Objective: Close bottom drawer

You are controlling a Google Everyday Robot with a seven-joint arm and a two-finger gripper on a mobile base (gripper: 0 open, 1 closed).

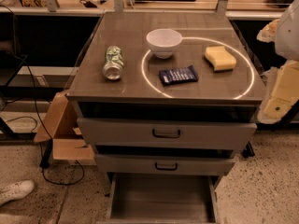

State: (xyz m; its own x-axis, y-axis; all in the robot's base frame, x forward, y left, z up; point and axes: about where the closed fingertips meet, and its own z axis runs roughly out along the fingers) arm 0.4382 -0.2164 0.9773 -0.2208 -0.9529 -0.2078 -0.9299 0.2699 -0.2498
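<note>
The bottom drawer [161, 197] of the grey metal cabinet is pulled far out toward me. Its inside is empty, and its front panel and handle are cut off by the lower edge of the view. Above it are the middle drawer front [166, 164] and the top drawer front [166, 133], each with a dark handle. My gripper [280, 94] is at the right edge of the view, beside the cabinet's right side. It is higher than the cabinet top, well above the bottom drawer and apart from it.
On the cabinet top [93, 85] are a white bowl [163, 42], a crushed can [113, 62] on its side, a blue snack bag [178, 74] and a yellow sponge [219, 58]. A cardboard box [60, 125], cables and a white shoe [16, 191] are on the floor at left.
</note>
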